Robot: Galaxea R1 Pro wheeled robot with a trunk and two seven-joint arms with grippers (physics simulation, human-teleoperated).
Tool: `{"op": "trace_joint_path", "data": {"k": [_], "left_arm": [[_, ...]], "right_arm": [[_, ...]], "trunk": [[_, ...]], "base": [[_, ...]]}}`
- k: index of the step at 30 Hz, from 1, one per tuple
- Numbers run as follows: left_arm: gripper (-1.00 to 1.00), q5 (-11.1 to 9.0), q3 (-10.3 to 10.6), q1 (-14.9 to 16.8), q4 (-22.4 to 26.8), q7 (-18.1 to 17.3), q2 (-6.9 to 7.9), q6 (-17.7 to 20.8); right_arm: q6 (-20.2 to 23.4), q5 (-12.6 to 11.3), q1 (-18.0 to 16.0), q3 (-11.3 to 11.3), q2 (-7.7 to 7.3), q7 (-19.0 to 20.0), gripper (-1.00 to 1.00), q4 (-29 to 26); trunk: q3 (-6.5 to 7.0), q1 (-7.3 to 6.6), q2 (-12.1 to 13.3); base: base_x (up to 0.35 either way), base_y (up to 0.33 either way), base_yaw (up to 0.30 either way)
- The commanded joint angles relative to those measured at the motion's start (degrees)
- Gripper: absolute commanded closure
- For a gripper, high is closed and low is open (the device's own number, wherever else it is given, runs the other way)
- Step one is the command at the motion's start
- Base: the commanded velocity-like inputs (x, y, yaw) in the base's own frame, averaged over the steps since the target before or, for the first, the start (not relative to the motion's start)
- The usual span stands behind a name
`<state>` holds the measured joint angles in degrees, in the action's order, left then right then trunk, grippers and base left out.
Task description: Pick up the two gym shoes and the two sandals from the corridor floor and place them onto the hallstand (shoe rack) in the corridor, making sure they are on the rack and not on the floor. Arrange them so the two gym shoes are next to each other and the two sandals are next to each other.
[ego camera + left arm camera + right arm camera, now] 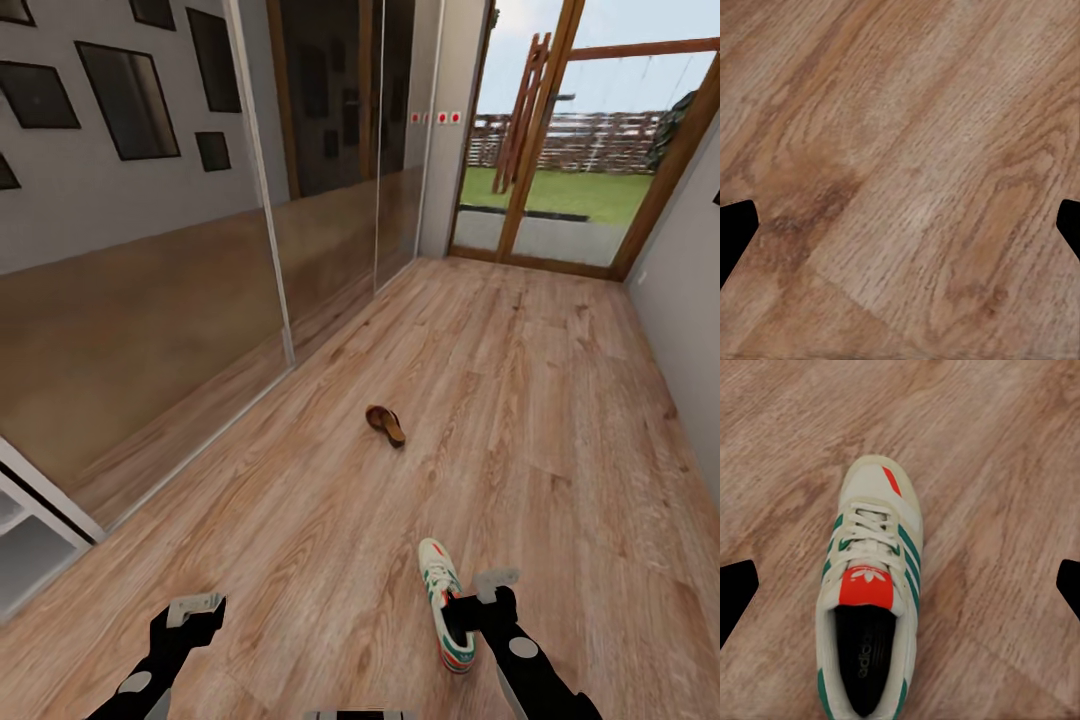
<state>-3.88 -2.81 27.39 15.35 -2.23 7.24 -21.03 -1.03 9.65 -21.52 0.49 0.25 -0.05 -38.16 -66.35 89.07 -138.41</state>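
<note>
Below, laced leather-like gym shoe (pixel 868 607)

Dark picture frames (pixel 125 100) on wall; glass door (pixel 590 150) beyond.

Matt wood-grain plank corridor floor (pixel 560 400) under me, white leather-look gym shoe (pixel 868 607) with woven laces below my right hand (pixel 484 596), dark-brown leather sandal (pixel 386 424), glossy mirrored wardrobe doors (pixel 150 330), matt black fingers (pixel 736 592)
</note>
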Motion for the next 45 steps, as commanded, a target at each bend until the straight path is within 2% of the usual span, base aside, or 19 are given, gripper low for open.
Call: {"op": "trace_joint_path", "data": {"k": [1, 28, 34, 45], "left_arm": [[-1.00, -0.41, -0.09, 0.03, -0.05, -0.23, -0.01, -0.15], [-1.00, -0.37, -0.09, 0.03, -0.06, -0.24, -0.03, -0.22], [-1.00, -0.40, -0.09, 0.03, 0.11, -0.29, -0.06, -1.18], [-1.00, -0.37, -0.06, 0.03, 0.19, -0.32, -0.39, -6.35]], "right_arm": [[-0.11, 0.49, -0.02, -0.05, 0.01, -0.01, -1.00, 0.01], [-0.17, 0.52, -0.01, -0.23, 0.00, 0.00, -1.00, -0.08], [-0.14, 0.53, -0.01, -0.23, -0.02, 0.04, -1.00, -0.08], [-0.13, 0.48, -0.01, -0.23, 0.00, 0.01, -1.00, -0.08]], "trunk": [[-0.05, -0.03, -0.02], [-0.06, -0.03, -0.02], [-0.06, -0.03, -0.02], [-2.04, 2.39, -4.43]], "base": [[-0.126, 0.119, 0.011], [-0.018, 0.017, 0.002], [0.000, 0.000, 0.000], [0.000, 0.000, 0.000]]}}
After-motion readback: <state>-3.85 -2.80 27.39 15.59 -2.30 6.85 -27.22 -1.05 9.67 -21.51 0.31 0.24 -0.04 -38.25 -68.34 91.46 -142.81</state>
